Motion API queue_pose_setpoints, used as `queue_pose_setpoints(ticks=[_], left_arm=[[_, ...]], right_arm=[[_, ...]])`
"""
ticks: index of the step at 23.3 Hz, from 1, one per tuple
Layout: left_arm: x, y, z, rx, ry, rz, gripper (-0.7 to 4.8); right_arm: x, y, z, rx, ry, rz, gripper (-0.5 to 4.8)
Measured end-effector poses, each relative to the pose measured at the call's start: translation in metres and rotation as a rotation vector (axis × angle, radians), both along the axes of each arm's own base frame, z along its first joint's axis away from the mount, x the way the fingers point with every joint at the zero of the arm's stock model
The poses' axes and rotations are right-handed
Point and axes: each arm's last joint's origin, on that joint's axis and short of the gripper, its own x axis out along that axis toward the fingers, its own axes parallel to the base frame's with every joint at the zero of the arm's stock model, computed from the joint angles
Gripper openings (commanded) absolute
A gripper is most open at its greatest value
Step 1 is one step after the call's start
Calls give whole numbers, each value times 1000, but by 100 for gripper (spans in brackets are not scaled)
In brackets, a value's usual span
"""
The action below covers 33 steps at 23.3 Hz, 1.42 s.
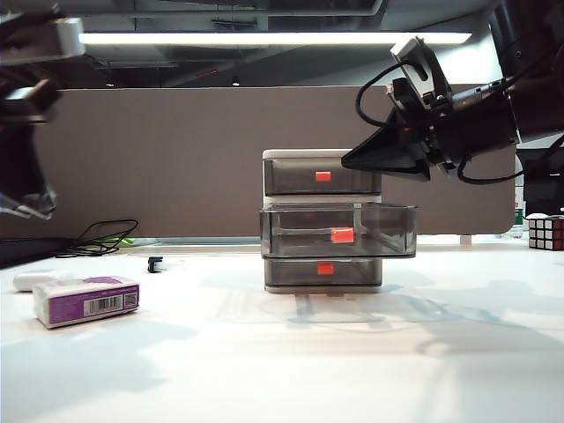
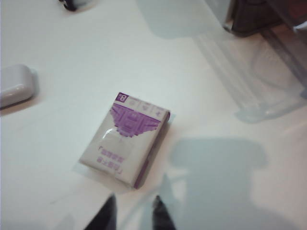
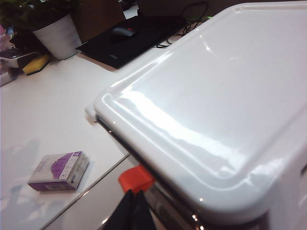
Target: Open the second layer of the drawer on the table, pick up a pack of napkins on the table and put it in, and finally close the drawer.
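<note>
Exterior view, purple-white pack of napkins [image 1: 85, 300] (barcode label)

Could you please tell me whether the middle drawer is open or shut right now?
Open. The second layer juts out toward the camera, past the drawer frame and the other two tiers; it looks empty.

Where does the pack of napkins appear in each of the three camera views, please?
Exterior view: the pack of napkins lies low at far left on the table.
Left wrist view: mid-frame, just beyond the left gripper.
Right wrist view: lower left corner.
Shared landmark: the drawer, with its second layer pulled out.
</note>
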Motion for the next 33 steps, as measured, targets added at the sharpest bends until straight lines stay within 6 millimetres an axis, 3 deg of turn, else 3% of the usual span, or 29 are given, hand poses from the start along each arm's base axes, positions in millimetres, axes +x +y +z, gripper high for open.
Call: queue_pose_setpoints(ticks=[1,2,5,7,9,10,13,23,30,33], left_arm=[[10,13,-2,-23,31,-46,98],[15,21,-3,-22,34,-63,175],[28,50,-9,33,27,31,189],[31,53,-8,-13,-4,51,223],[32,52,-15,-8,-38,-8,439],[34,49,-21,-14,-56,-99,469],[44,45,-37,5,-37,-251,468],[81,35,-71,-35,14,-326,467],[107,30,-71,-39,18,-332,457],[108,30,-72,-39,30,-332,457]], right_arm=[[0,0,0,2,2,2,-5],[0,0,0,6,6,8,-5],[0,0,0,18,22,11,-5],[0,1,0,20,24,13,-5],[0,1,0,20,24,13,-5],[-1,1,0,20,25,13,-5],[-1,1,0,22,25,21,-5],[-1,1,-1,23,39,39,-5],[-1,1,-1,23,42,38,-5],[-1,1,-1,23,42,38,-5]])
